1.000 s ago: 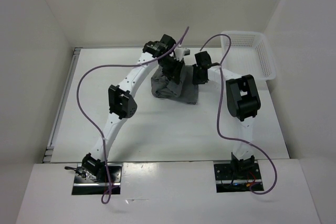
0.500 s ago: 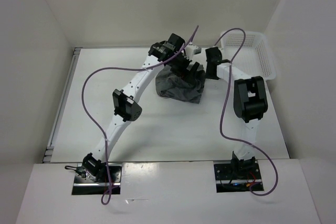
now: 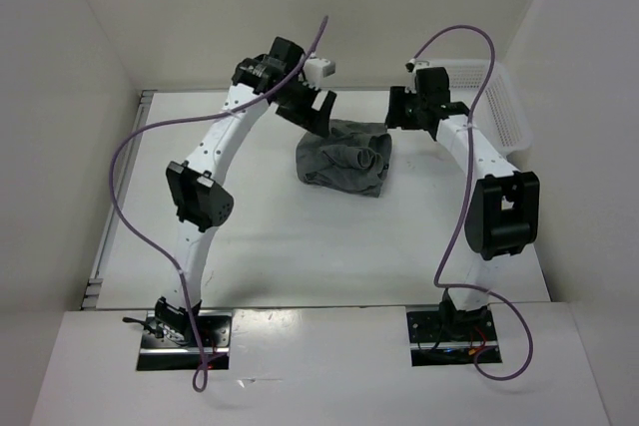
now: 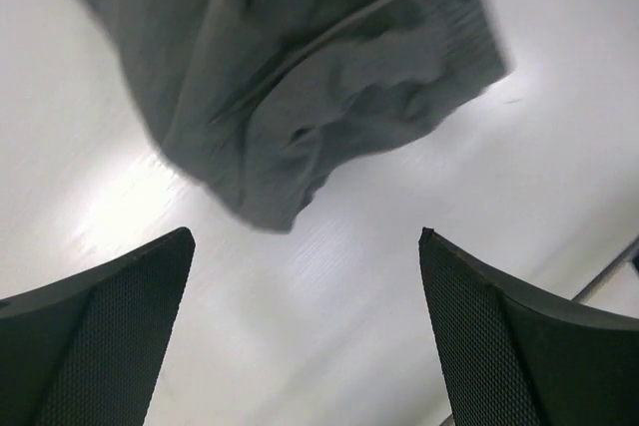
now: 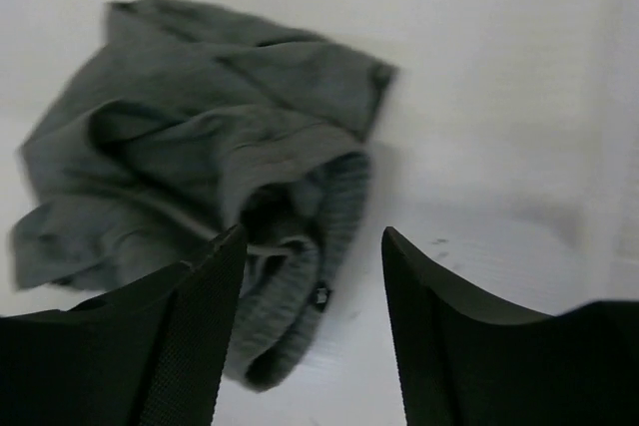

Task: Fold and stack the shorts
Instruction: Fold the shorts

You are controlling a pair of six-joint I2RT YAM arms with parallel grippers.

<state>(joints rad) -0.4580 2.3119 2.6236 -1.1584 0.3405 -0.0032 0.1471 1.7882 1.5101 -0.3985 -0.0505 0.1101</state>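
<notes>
The grey shorts [image 3: 344, 159] lie in a loosely folded, rumpled heap at the far middle of the table, and neither gripper holds them. My left gripper [image 3: 317, 112] hovers just off their upper left corner, jaws wide open and empty. In the left wrist view the shorts [image 4: 300, 67] fill the top, and the left gripper [image 4: 305, 233] has only bare table between its fingers. My right gripper [image 3: 392, 119] hangs open off their upper right corner. From the right wrist, the shorts [image 5: 200, 127] show their ribbed waistband and drawstring below the open right gripper [image 5: 313, 231].
A white mesh basket [image 3: 502, 97] stands at the far right, close behind the right arm. White walls enclose the table at the back and on both sides. Purple cables loop over both arms.
Both grippers have opened and let go of the shorts. The left arm has drawn back to the left, the right arm to the right and up. The shorts have settled flatter.
</notes>
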